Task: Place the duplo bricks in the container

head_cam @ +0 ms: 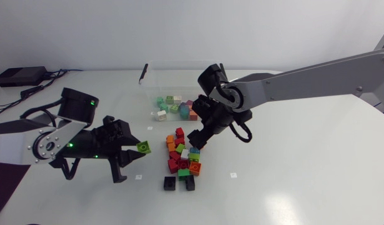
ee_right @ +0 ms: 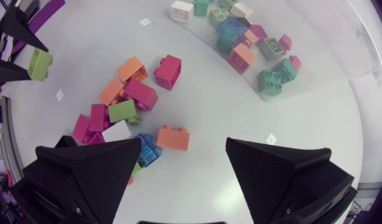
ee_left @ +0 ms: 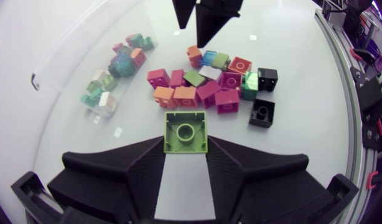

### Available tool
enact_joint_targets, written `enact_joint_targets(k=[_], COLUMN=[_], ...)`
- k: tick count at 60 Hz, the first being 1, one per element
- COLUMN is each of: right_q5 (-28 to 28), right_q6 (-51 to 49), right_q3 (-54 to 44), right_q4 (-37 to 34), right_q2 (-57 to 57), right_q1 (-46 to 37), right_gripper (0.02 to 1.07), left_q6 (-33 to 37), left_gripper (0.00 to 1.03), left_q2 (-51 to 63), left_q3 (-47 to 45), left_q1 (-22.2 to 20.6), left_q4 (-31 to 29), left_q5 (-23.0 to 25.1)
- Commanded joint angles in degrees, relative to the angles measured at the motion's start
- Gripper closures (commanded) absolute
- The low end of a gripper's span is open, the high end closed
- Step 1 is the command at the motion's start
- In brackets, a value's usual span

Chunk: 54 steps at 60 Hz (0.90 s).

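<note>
My left gripper [head_cam: 141,150] is shut on a lime-green brick [head_cam: 142,147], held above the table left of the loose pile [head_cam: 182,159]. In the left wrist view the green brick [ee_left: 185,132] sits studs-down between the fingertips, with the pile [ee_left: 206,87] ahead. My right gripper [head_cam: 196,141] hangs open over the pile's far end. Its wrist view shows the right gripper [ee_right: 185,171] spread wide above an orange brick [ee_right: 173,137], touching nothing. The clear container [head_cam: 156,78] behind the pile holds several bricks [head_cam: 173,106].
Two black bricks [head_cam: 170,183] [head_cam: 190,183] lie at the pile's near edge. Small white markers [head_cam: 233,175] dot the table. My right arm's fingers [ee_left: 206,18] hang beyond the pile in the left wrist view, near the container [ee_left: 73,56].
</note>
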Motion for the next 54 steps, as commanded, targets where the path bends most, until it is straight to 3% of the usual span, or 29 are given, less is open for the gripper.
enact_joint_targets(k=[1,15,33,54], right_q5=[1.03,2.79,2.79,2.61], right_q6=[2.43,3.05,2.96,2.78], right_q3=[2.95,6.73,9.19,10.24], right_q4=[-1.95,-5.47,-7.84,-8.63], right_q2=[2.61,6.74,9.99,12.71], right_q1=[0.67,1.37,1.81,1.99], right_gripper=[0.10,0.13,0.21,0.62], left_q6=[0.21,-1.99,-11.57,-21.15], left_gripper=[0.85,0.85,0.85,0.85], left_q2=[-2.33,-4.26,-3.64,3.48], left_q3=[2.38,4.22,9.76,19.43], left_q1=[1.51,3.09,3.00,1.42], left_q4=[-0.87,-0.95,3.35,5.90], left_q5=[0.16,0.69,0.96,-0.71])
